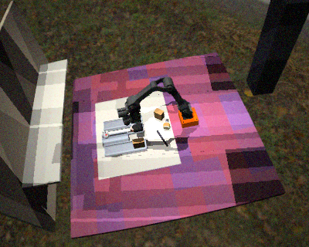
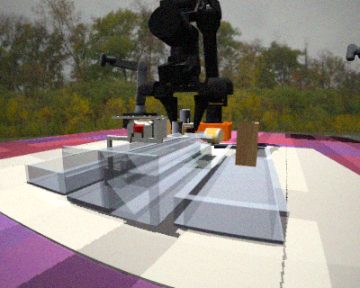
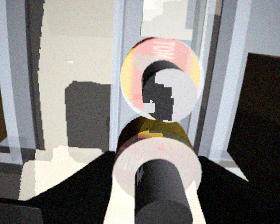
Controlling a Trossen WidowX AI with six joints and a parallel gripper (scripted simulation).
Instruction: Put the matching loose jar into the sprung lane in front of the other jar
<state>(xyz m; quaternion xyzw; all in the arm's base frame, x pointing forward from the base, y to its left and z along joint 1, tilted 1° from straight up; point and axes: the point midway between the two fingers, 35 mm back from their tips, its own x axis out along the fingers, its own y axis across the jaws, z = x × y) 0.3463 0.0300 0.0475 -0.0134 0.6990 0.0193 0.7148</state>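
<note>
My gripper [image 1: 137,126] [image 2: 185,125] [image 3: 155,161] is shut on a jar with a pale round top and a tall dark knob; the jar [image 3: 122,169] is upright at the front part of the sprung lane [image 3: 117,45]. A matching jar [image 3: 163,46] with a pinkish, yellow-edged top stands in the lane directly behind it. In the wrist view the two overlap; a gap or contact cannot be told. The held jar looks slightly nearer the camera. Its base, the front stop and the pusher plate are hidden.
The clear lane rack [image 1: 117,150] [image 2: 231,218] has a brown box [image 1: 138,143] [image 2: 247,144] in a side lane. Another brown box [image 1: 158,113], a small yellowish jar [image 1: 166,125] [image 2: 213,135] and a black stick [image 1: 162,138] lie near the rack. An orange block [image 1: 189,121] [image 2: 227,129] is by the arm's base.
</note>
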